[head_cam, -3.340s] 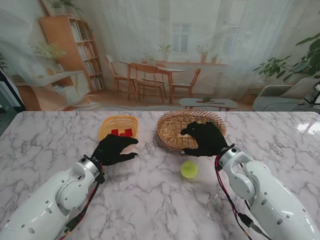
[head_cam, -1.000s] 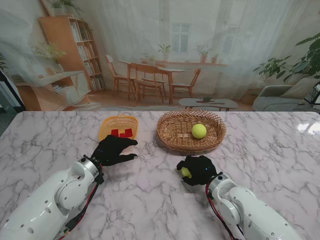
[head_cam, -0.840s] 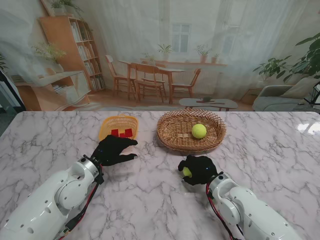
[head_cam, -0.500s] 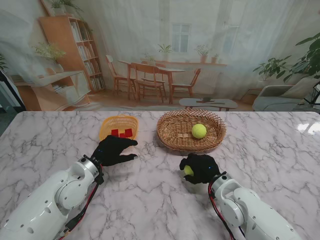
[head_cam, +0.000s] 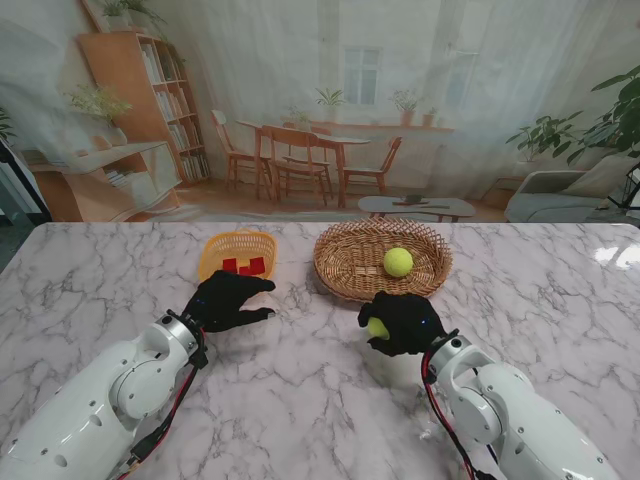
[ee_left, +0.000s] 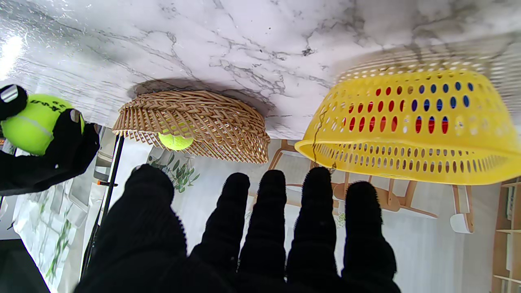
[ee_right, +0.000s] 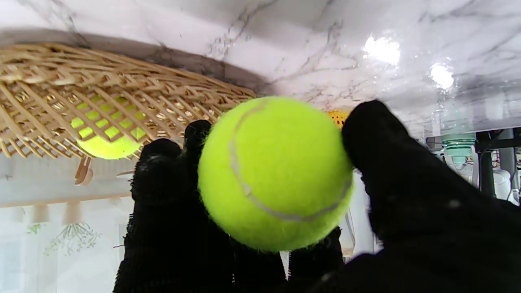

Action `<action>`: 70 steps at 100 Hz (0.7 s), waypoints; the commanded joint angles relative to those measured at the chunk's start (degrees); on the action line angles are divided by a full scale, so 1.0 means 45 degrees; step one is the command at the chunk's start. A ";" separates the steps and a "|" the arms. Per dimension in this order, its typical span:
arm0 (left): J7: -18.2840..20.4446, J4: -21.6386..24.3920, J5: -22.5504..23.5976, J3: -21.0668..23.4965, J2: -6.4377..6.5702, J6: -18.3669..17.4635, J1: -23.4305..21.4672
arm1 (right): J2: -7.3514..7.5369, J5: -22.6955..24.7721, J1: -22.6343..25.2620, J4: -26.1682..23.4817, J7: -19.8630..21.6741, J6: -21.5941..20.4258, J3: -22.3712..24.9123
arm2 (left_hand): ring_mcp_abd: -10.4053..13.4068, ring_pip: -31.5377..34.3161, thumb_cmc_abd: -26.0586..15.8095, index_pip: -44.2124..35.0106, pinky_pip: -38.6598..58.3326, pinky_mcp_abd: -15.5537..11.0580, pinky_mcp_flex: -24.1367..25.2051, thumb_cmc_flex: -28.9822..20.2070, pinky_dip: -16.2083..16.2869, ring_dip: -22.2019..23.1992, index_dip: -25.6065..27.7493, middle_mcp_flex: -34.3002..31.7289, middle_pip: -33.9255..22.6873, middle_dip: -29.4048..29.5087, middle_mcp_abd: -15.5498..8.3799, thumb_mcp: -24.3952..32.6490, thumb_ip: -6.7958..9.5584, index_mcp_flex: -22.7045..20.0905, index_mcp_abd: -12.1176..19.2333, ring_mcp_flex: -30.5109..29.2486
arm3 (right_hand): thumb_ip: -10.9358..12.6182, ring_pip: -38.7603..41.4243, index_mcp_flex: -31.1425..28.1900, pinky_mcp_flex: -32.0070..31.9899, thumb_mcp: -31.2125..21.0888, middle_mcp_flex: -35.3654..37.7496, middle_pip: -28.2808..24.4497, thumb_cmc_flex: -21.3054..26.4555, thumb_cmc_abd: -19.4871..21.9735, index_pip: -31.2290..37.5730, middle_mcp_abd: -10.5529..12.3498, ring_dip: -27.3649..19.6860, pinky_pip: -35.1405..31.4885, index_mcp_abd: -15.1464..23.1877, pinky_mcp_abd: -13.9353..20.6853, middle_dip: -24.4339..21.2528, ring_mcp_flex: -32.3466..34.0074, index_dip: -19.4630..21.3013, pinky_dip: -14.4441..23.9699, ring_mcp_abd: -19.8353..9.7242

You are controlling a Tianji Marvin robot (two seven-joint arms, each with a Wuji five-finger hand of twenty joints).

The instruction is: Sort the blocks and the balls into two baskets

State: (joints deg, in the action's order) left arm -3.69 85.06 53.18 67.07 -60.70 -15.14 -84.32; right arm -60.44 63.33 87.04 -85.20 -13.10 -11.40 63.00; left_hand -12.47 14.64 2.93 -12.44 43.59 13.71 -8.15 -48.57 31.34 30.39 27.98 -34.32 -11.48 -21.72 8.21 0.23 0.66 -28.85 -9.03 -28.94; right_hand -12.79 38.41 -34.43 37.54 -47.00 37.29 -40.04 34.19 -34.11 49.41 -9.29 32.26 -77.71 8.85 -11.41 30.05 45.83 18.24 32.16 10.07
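Note:
My right hand [head_cam: 403,322] is shut on a yellow-green tennis ball [head_cam: 377,328], lifted off the table just in front of the wicker basket [head_cam: 345,270]. The right wrist view shows that ball [ee_right: 274,173] clamped between thumb and fingers. A second tennis ball [head_cam: 398,262] lies inside the wicker basket [ee_left: 191,122]. Red blocks [head_cam: 243,266] sit in the small yellow basket [head_cam: 216,250]. My left hand [head_cam: 225,298] hovers open above the table just in front of the yellow basket [ee_left: 411,130], fingers spread and holding nothing.
The marble table [head_cam: 300,400] stretches wide on both sides of the two baskets, which stand side by side at its far middle. A backdrop printed with a room scene stands behind the table's far edge.
My right hand closed on the ball and lifted it off the table. The left hand has stayed still.

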 commanded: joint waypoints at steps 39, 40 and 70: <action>0.0175 -0.0001 -0.0062 -0.0035 -0.0010 0.0017 0.0023 | -0.0099 -0.0965 -0.1141 -0.0658 0.1242 -0.0103 0.0121 | 0.0015 -0.0039 -0.0566 0.0089 -0.0151 0.0334 0.0169 0.0063 0.0234 -0.0024 0.0005 -0.0171 0.0016 -0.0044 -0.0067 -0.0337 -0.0088 -0.0156 0.0109 -0.0068 | 0.0172 0.1604 -0.0690 0.0036 -0.0740 0.0188 -0.0703 0.1434 0.0471 0.0826 0.0319 0.0317 -0.0253 -0.0425 0.0549 0.0271 0.0378 0.0025 0.0083 -0.1024; 0.0177 0.0000 -0.0062 -0.0036 -0.0009 0.0017 0.0023 | -0.0108 -0.1039 -0.1204 -0.0615 0.1284 -0.0075 0.0093 | 0.0029 -0.0038 -0.0565 0.0090 -0.0152 0.0337 0.0169 0.0060 0.0234 -0.0024 0.0005 -0.0178 0.0013 -0.0046 -0.0077 -0.0335 -0.0087 -0.0156 0.0104 -0.0069 | 0.0170 0.1602 -0.0689 0.0022 -0.0735 0.0183 -0.0703 0.1429 0.0474 0.0826 0.0313 0.0316 -0.0246 -0.0431 0.0552 0.0272 0.0372 0.0026 0.0081 -0.1023; 0.0186 -0.0029 -0.0074 -0.0057 -0.0008 -0.0024 0.0055 | -0.0206 -0.1790 -0.3265 0.1226 0.1558 0.0144 -0.1052 | 0.0029 -0.0036 -0.0571 0.0089 -0.0163 0.0323 0.0171 0.0063 0.0233 -0.0023 0.0006 -0.0169 0.0022 -0.0043 -0.0065 -0.0333 -0.0087 -0.0161 0.0113 -0.0075 | 0.0177 0.1510 -0.0649 -0.0127 -0.0703 0.0016 -0.0699 0.1385 0.0532 0.0853 0.0359 0.0278 -0.0148 -0.0268 0.0624 0.0269 0.0253 0.0061 0.0067 -0.1112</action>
State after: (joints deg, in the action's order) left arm -3.69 85.00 53.01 67.03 -60.70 -15.18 -84.23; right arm -61.00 55.42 73.96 -80.96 -5.82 -11.24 58.33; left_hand -12.47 14.64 2.93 -12.44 43.59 13.71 -8.15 -48.57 31.34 30.39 27.98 -34.32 -11.48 -21.73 8.21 0.23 0.66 -28.85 -9.03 -28.94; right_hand -12.79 38.41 -34.43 37.06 -46.99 37.30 -40.04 34.19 -34.12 49.42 -9.30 32.26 -77.71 8.79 -11.41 30.05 45.83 18.23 32.16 10.08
